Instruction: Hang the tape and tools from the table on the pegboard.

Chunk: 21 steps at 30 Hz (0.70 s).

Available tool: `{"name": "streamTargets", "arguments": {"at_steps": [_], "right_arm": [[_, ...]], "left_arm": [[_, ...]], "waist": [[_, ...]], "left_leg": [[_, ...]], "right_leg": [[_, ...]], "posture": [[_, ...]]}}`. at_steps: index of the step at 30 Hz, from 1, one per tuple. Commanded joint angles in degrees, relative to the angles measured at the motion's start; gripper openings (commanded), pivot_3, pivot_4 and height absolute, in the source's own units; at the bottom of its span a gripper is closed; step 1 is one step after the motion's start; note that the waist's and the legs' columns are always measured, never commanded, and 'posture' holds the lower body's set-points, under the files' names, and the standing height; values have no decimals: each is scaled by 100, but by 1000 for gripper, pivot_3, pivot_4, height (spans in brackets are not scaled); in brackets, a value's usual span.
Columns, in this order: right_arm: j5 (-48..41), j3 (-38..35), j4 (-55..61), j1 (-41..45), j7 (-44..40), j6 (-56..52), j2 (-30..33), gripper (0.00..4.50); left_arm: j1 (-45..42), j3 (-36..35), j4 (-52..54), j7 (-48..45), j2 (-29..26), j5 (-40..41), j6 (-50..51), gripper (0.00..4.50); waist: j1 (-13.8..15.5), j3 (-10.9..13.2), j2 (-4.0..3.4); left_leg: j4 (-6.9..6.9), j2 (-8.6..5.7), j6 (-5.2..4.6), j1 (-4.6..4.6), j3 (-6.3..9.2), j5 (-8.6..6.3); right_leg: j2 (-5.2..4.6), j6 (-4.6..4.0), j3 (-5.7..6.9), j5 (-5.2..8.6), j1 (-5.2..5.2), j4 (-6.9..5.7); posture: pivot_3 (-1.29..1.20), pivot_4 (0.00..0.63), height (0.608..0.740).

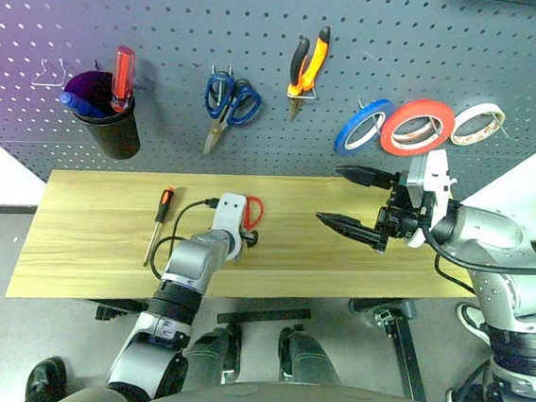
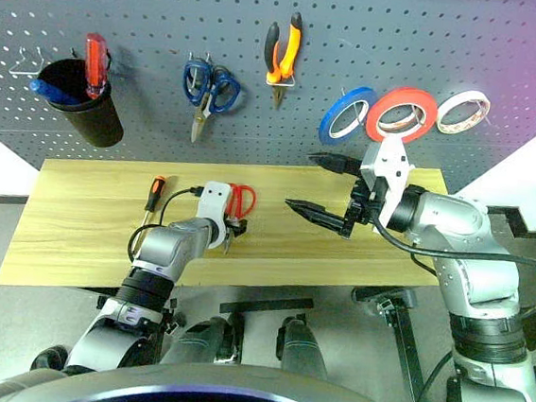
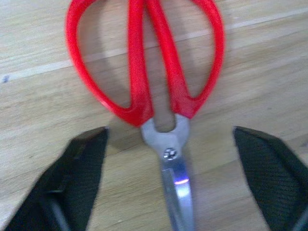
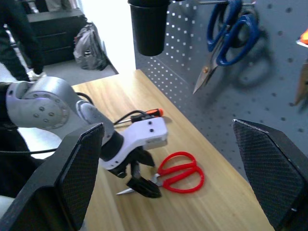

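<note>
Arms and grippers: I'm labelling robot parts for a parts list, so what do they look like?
Both arms have rounded silver-grey metallic shells with black joint sections. Each wrist carries a white angular housing dotted with small dark screws. The left gripper and right gripper each have two black tapering fingers with finely cross-hatched inner pads. A thin black cable loops along each forearm.

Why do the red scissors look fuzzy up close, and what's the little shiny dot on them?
In the left wrist view the red scissors sit so near the lens that handles and blade blur, and the dot is light glinting off the blade. In the right wrist view the blue scissors cast a soft shadow on the pegboard.
</note>
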<state>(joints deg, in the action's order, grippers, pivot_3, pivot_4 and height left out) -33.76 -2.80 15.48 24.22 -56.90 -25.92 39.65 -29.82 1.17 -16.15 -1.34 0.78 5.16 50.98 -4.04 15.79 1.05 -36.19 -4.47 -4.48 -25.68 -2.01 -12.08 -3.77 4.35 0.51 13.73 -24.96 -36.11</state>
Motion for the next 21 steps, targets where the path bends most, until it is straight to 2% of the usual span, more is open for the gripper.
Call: {"name": "streamTargets", "arguments": {"at_steps": [1,8,9,21], "right_arm": [[17,-146,40,160,14,88,36,4500],[53,-157,-54,307,38,138,-8,4500],[55,-155,-59,316,36,138,-13,4500],[191,-136,-236,367,71,289,-82,4500]], "left_arm": [[160,-30,-179,-43,50,59,418,2906],[193,-169,-180,15,92,90,738,553],[191,-169,-176,8,90,85,752,343],[83,-51,-111,181,36,-141,593,296]], "waist": [[0,0,0],[10,0,-1],[7,0,0],[9,0,-1]], "left_leg": [[0,0,0,0,0,0],[-1,0,0,4,0,0],[-1,0,0,5,0,0],[2,0,0,9,0,-1]], "right_leg": [[0,0,0,0,0,0],[-2,-4,1,2,8,1],[-2,-6,0,4,8,2],[-3,-13,1,8,10,4]], "posture": [[-239,326,739],[-236,325,739],[-232,325,739],[-224,327,739]]}}
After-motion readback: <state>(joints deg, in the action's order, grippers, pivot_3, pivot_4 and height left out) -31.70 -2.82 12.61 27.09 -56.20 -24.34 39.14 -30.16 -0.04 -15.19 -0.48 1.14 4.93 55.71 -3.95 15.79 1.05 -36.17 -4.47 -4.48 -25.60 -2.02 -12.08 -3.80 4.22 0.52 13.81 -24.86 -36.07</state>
